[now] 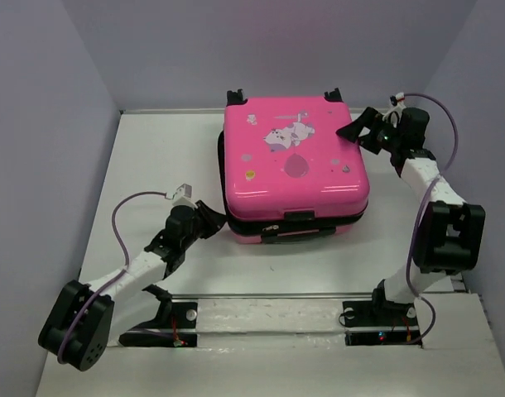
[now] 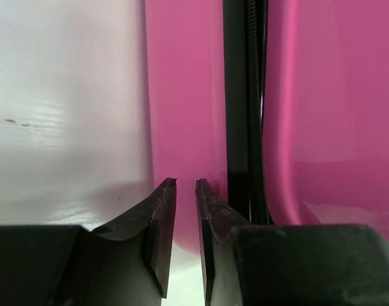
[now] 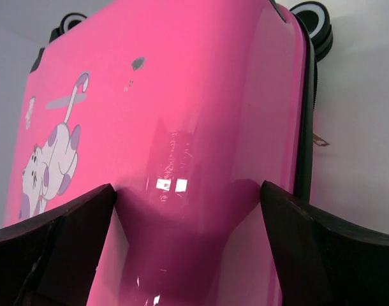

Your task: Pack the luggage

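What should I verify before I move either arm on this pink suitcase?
1. Lid of the luggage down on its base: ok, the shells meet at the zipper band.
2. Zipper run fully closed: cannot tell from these views.
3. Load in the left gripper: not ok. Its fingers are nearly shut with nothing between them, beside the band at the near-left corner.
4. Opening of the right gripper: ok, spread wide over the lid's far-right edge.
5. Right fingers touching the shell: cannot tell.
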### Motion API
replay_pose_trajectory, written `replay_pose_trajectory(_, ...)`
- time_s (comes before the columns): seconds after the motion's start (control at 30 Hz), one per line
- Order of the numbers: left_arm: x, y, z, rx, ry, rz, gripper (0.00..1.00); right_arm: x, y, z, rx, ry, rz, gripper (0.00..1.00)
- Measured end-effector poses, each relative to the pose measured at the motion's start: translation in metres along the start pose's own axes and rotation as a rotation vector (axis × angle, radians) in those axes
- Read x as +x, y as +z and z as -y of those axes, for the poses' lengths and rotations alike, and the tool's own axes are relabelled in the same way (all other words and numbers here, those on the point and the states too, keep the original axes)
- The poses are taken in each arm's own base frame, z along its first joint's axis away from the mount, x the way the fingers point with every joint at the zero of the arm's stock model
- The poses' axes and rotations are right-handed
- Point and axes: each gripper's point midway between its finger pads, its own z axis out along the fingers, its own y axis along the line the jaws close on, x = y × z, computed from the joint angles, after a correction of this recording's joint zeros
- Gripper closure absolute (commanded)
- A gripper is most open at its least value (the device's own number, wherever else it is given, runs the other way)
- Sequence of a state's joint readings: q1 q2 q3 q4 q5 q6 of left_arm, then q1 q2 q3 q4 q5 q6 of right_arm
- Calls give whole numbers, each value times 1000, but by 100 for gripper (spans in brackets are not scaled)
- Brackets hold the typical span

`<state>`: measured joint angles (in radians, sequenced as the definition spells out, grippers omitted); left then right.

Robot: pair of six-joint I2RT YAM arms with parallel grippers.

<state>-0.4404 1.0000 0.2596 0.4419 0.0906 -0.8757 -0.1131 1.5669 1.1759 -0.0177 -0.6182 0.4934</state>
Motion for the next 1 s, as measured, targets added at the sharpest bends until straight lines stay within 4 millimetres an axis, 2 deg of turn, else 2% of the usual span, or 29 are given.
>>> replay_pose_trajectory(0.13,27,2,2,-14,40,-50,69,-11,39,-13,-92,-52,-20,2)
replay_pose_trajectory(0.27,73,-5,14,17,95,-171,67,-20,95,-41,-220,-103,-51,1)
replay_pose_trajectory(0.33,88,-11,18,35,117,-220,63,-16,110,-55,-271,-99,-78,0)
replay_pose_trajectory(0.4,94,-16,17,23,136,-247,49,-11,113,-72,-314,-82,-119,0)
replay_pose_trajectory(0.47,83,-22,16,-20,170,-228,35,-12,115,-86,-332,-67,-146,0)
replay_pose_trajectory(0.5,74,-25,19,-24,185,-206,29,-14,115,-91,-335,-64,-153,0)
replay_pose_trajectory(0.57,43,-35,29,-34,200,-134,18,-24,114,-102,-348,-53,-160,0)
replay_pose_trajectory(0.67,-51,-57,83,55,150,126,3,-41,100,-122,-399,-48,-167,0)
replay_pose_trajectory(0.73,-118,-82,123,124,126,307,1,-52,89,-137,-433,-65,-155,0)
replay_pose_trajectory(0.77,-132,-89,134,146,124,346,1,-56,83,-144,-445,-76,-149,0)
replay_pose_trajectory(0.83,-179,-108,159,185,122,458,1,-62,69,-156,-454,-95,-137,0)
replay_pose_trajectory(0.87,-192,-110,165,198,124,483,1,-62,63,-160,-456,-104,-131,0)
replay_pose_trajectory(0.9,-212,-106,165,187,121,516,1,-64,51,-167,-458,-119,-122,0)
replay_pose_trajectory(0.93,-222,-102,165,187,121,522,1,-64,43,-171,-455,-133,-110,0)
replay_pose_trajectory(1.0,-244,-71,141,129,101,509,1,-59,17,-180,-445,-169,-82,0)
